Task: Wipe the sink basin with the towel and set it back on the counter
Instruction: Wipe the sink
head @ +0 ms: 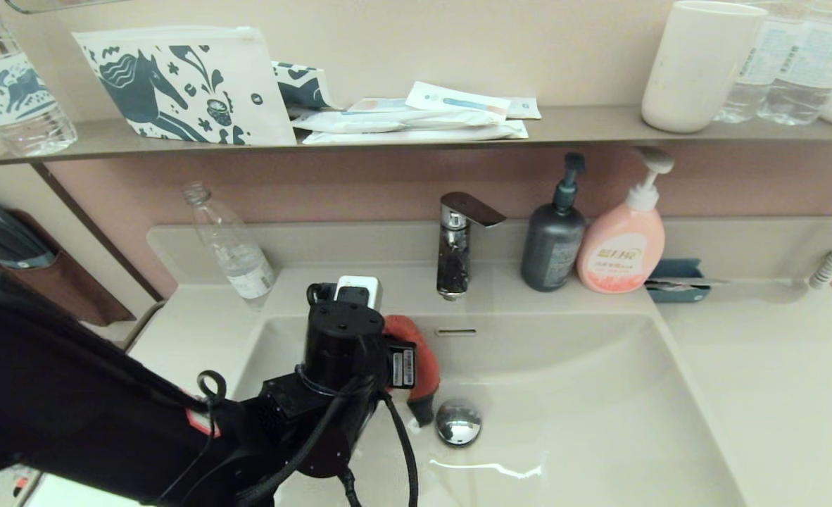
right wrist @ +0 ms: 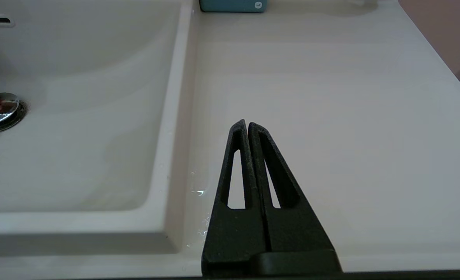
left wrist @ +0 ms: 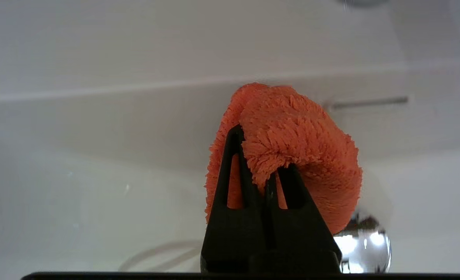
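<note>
One left hand (left wrist: 267,171) pinching towel (left wrist: 292,155), sink basin (head: 599,394) mid-floor.

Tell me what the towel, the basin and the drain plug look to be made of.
Towel: soft terry cloth, going by its fuzzy orange-red pile; the left gripper has its fingers shut on it.
Basin: glossy cream-white, probably ceramic or a cast resin; it shows bright streaks of reflected light.
Drain plug: polished, chrome-like metal with mirror reflections.
The right gripper is parked above the counter.
</note>
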### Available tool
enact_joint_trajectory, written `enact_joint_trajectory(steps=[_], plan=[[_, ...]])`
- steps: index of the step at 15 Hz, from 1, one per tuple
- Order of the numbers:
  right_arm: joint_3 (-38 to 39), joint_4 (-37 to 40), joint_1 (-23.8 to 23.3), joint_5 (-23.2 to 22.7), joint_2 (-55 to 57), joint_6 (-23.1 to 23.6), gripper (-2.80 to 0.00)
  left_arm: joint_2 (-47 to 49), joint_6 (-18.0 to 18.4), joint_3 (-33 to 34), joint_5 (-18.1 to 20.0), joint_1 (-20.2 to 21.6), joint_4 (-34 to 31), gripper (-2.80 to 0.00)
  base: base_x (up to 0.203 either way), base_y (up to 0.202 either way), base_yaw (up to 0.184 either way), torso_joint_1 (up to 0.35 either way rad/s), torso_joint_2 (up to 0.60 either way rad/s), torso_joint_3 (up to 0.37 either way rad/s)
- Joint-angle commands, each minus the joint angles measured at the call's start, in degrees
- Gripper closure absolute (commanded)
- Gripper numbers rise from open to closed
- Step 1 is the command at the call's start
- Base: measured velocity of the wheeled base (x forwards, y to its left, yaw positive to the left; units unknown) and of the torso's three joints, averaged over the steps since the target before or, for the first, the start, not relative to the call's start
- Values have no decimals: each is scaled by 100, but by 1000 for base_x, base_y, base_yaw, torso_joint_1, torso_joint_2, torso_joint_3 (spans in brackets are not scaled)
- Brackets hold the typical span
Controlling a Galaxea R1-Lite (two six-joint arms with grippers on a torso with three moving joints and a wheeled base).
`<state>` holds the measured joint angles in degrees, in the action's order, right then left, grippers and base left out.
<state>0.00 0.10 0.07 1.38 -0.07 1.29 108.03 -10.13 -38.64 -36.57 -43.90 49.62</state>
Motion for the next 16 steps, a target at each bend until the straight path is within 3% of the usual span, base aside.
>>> enact_joint_trajectory(steps=[1,5,7,12,16], plan=[[0,-1,1,2,7,3,0,285,-2,-46,1,225,504,0,0,0,0,0,0,0],[0,-1,1,2,7,3,0,824,9,103,9,283,1371,0,0,0,0,0,0,0],[0,-1,1,2,7,3,0,820,9,240,85,432,1410,0,0,0,0,0,0,0],[-6,-1,1,2,7,3,0,636,42,740,474,1155,1662,0,0,0,0,0,0,0],[0,-1,1,2,7,3,0,628,529,1188,986,1852,2376,0,0,0,0,0,0,0]])
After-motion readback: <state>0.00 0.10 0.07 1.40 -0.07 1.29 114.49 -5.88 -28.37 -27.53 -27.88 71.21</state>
